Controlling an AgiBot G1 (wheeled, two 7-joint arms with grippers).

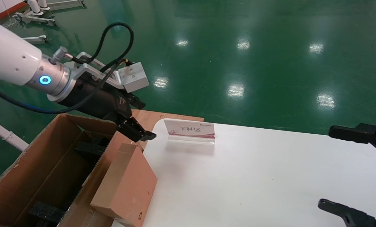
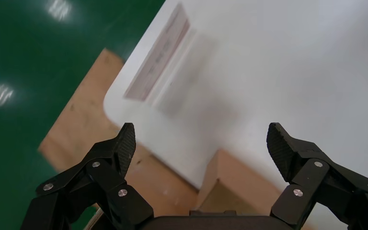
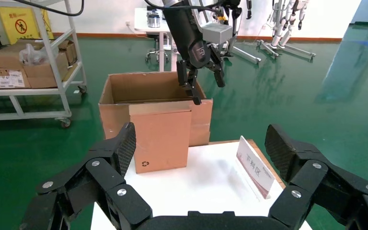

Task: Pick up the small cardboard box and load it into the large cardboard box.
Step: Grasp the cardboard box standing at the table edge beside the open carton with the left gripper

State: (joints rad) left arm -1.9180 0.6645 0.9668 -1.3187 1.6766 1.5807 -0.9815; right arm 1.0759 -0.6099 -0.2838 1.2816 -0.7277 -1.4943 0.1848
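Where table ends — sign (image 1: 189,130) "下料区"

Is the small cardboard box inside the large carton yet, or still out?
Out. The small cardboard box stands upright on the white table's edge against the large cardboard box's outer wall.

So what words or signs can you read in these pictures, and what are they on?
"下料区": on the little sign stand on the white table.
Recycling symbol, no words: on the small cardboard box.
Yellow warning sign by the wall: too small to read.
Labels on the shelf cartons: too blurred to read.
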